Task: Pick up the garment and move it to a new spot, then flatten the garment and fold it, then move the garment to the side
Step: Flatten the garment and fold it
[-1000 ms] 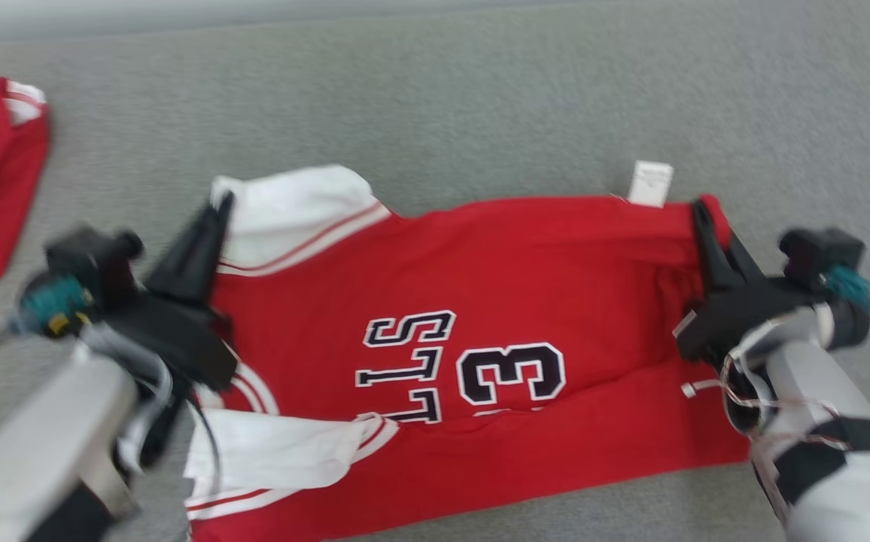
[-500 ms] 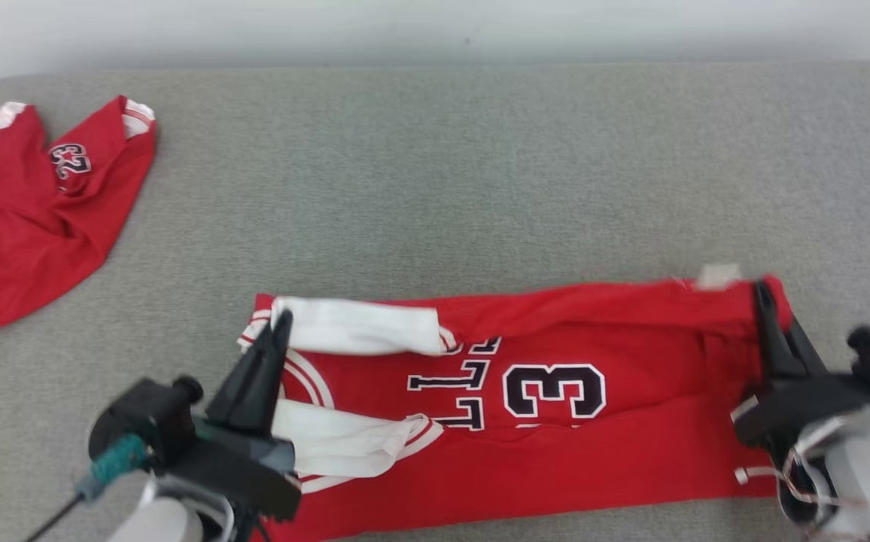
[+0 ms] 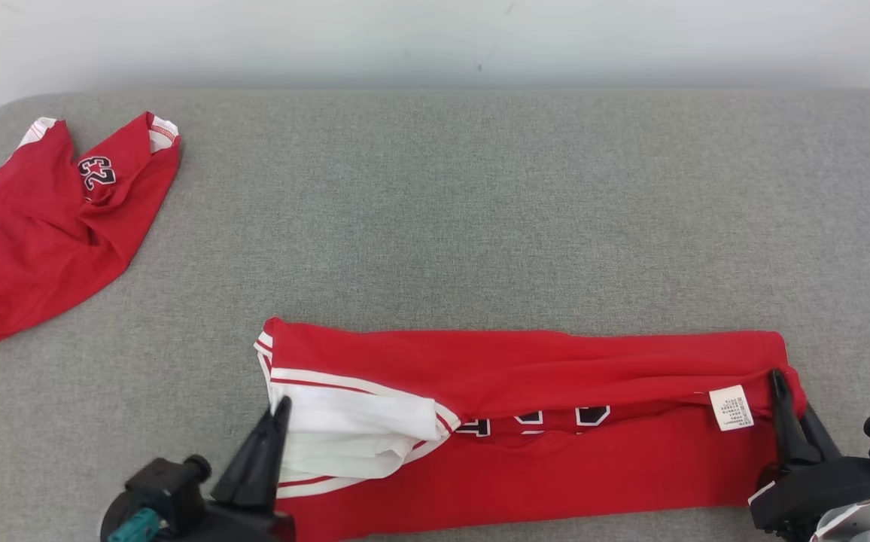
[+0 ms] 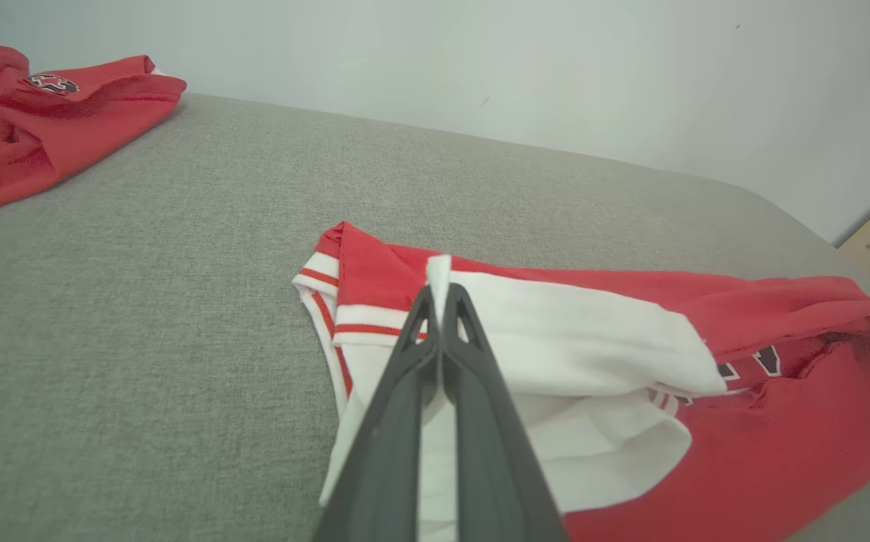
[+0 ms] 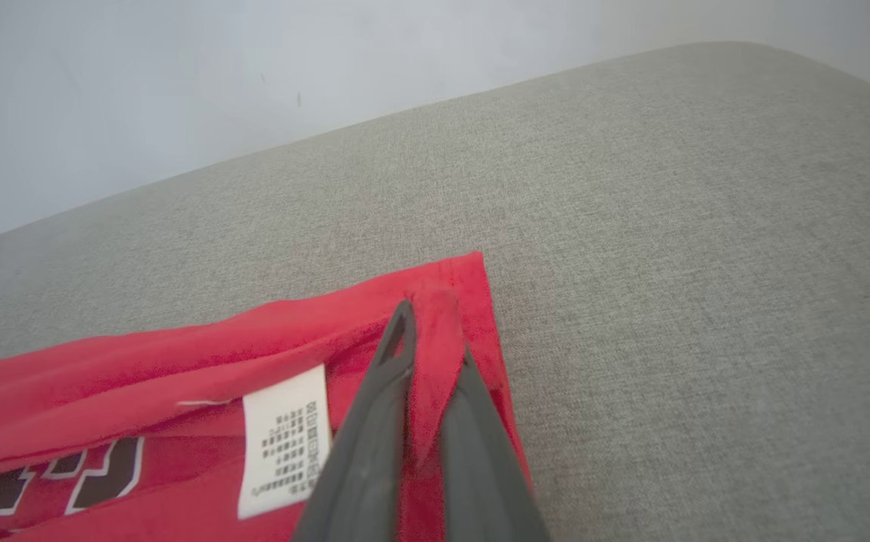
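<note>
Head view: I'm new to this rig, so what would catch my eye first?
A red jersey lies folded lengthwise on the near side of the grey surface, the left end effector pinching its white sleeve and the right end effector its hem corner. A second red garment lies far left.

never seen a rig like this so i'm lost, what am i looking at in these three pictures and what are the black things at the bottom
This is a two-armed robot folding clothes. The wide picture comes from a camera on its head, looking down at a grey padded surface. The other two come from cameras on its wrists, each looking along that arm's two dark fingers. The black things are its grippers. The left gripper is shut on the white-trimmed end of a red jersey. The right gripper is shut on the opposite end, beside a white label. The jersey lies between them as a long folded strip. A second red jersey lies crumpled at the far left.
</note>
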Motion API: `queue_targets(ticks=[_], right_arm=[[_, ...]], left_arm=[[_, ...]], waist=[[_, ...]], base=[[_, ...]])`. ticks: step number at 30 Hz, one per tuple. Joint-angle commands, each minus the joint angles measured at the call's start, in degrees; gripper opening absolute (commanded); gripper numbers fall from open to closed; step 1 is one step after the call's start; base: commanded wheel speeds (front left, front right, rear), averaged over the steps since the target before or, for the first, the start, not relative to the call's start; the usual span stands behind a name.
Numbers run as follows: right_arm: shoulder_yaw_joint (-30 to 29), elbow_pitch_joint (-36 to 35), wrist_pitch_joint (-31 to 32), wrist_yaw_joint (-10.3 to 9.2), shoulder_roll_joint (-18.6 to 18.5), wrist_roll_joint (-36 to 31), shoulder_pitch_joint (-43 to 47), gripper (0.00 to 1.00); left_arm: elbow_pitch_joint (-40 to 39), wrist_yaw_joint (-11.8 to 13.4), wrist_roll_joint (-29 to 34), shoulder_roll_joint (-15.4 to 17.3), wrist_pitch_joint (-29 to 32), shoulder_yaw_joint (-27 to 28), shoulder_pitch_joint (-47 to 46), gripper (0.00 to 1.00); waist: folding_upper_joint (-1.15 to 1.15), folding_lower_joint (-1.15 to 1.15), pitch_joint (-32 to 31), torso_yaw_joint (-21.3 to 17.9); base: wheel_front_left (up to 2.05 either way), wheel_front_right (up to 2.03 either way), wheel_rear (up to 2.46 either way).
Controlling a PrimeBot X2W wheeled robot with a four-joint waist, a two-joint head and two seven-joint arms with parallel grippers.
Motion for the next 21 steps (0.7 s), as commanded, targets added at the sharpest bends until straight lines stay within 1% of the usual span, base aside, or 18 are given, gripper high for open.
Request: queue_targets(ticks=[1, 5, 11, 13, 16, 18, 21], right_arm=[[-0.8, -0.7, 0.5, -0.11, 0.4, -0.6, 0.9, 1.00], [-2.0, -2.2, 1.1, -0.11, 1.1, -1.6, 1.9, 1.00], [-3.3, -4.3, 1.9, -0.11, 0.4, -2.2, 2.6, 1.00], [-4.0, -3.6, 3.4, -0.11, 0.0, -2.7, 2.3, 1.00], [-4.6, -2.2, 5.7, -0.11, -0.4, -3.9, 1.1, 1.00], [-4.7, -1.6, 6.3, -0.11, -0.3, -4.2, 0.7, 1.00], [-4.7, 0.8, 7.8, -0.11, -0.6, -4.8, -0.3, 1.00]], left_arm=[[-0.1, 0.0, 1.3, -1.0, -0.2, 1.5, 0.6, 1.00], [-1.1, -0.2, 3.9, -3.0, -0.2, 5.8, 1.7, 1.00], [-4.0, -0.2, 9.2, -6.6, -0.2, 14.9, 4.2, 1.00], [-5.0, -0.2, 11.7, -7.7, -0.2, 18.3, 4.9, 1.00], [-5.9, -0.4, 15.7, -8.6, -0.2, 21.9, 5.9, 1.00], [-6.0, -0.6, 16.5, -9.0, -0.2, 23.0, 6.2, 1.00], [-5.9, -1.3, 19.3, -10.1, -0.2, 25.6, 6.9, 1.00]], waist=[[0.01, 0.01, -0.2, 0.0], [0.01, 0.01, -0.7, 0.2], [0.01, 0.01, -1.8, 0.2], [0.01, 0.01, -2.1, 0.2], [0.01, 0.01, -2.4, 0.4], [0.01, 0.01, -2.5, 0.4], [0.01, 0.01, -2.6, 0.9]], base=[[0.00, 0.00, 0.00], [0.00, 0.00, 0.00], [0.00, 0.00, 0.00], [0.00, 0.00, 0.00], [0.00, 0.00, 0.00], [0.00, 0.00, 0.00], [0.00, 0.00, 0.00]])
